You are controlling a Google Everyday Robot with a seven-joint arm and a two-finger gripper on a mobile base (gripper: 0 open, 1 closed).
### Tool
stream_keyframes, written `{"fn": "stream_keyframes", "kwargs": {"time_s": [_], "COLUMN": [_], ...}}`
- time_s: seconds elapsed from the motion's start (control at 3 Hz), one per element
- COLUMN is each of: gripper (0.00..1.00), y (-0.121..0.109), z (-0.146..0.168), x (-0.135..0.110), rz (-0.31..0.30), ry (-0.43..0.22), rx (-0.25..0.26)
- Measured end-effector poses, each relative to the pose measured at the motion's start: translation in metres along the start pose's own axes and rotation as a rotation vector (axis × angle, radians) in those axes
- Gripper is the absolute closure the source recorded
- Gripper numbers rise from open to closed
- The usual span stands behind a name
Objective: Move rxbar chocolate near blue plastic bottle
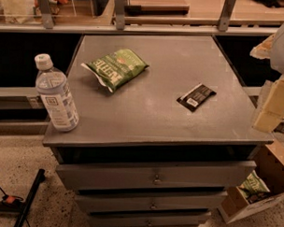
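- Gripper (pixel 272 108): pale, at the right edge of the view, just off the right side of the cabinet top (pixel 146 120) and raised above it. It is wide open. It is apart from every item.
- Bar (pixel 196 97): lies flat on the top, right of centre, turned diagonally, with its white label patch at the front-left end. Nothing touches it.
- Bottle (pixel 56 96): stands upright at the front-left corner, close to the edge and well apart from the bar.
- Bag (pixel 115 67): lies left of centre toward the back, its front tip close to the straight line from bar to bottle.
- Handling, judged: the bar is probably light and thin, fairly firm inside a slick wrapper, and prone to slide when pushed.
- Hold, judged: take it from above, closing across the short width near the middle and reaching down to the surface.
- Placement, judged: use the bare surface just right of the bottle, which looks easy to tip.
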State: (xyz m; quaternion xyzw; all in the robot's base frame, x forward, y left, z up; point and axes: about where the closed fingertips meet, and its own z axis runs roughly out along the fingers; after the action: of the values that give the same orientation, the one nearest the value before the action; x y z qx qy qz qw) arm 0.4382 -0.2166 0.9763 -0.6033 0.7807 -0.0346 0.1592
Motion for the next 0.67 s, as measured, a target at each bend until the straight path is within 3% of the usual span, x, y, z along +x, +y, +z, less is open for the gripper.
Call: {"fn": "stream_keyframes", "kwargs": {"time_s": [0.33,0.67], "gripper": [0.00,0.00], "y": [0.0000,-0.0060], "z": [0.0000,0.0043], "x": [0.0000,-0.0005], "rz": [0.000,-0.042], "ry": [0.000,0.012], "rx": [0.000,0.007]}}
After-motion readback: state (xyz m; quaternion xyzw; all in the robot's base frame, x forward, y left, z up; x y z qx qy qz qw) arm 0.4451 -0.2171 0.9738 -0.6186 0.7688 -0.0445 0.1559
